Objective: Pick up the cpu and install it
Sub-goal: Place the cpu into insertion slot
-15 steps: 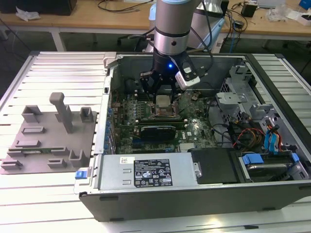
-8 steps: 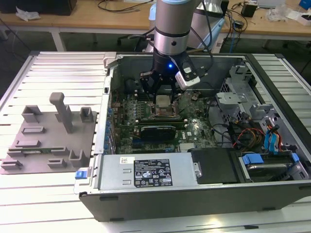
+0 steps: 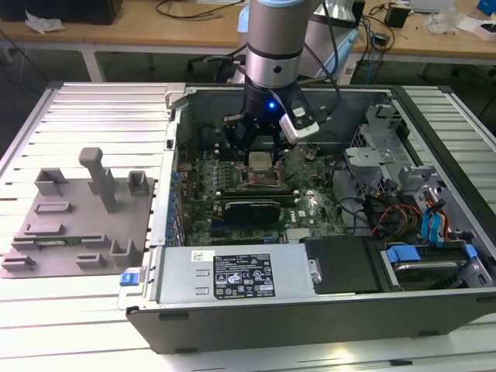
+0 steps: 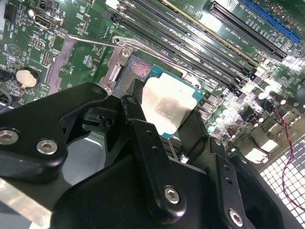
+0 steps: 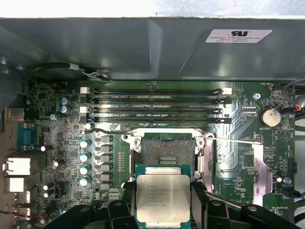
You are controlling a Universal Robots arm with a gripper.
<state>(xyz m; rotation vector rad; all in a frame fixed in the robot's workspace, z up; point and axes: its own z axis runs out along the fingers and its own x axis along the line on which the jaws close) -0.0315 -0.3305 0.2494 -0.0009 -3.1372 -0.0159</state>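
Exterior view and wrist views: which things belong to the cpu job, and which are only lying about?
Job in hand:
- cpu, held in the gripper
- open socket
- motherboard

Lying about:
- grey fixture, on the exterior view's left
- power supply
- cables
- drive cage

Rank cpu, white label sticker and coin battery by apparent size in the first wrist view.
1. cpu, largest, though it's nearest the camera.
2. white label sticker.
3. coin battery, smallest.
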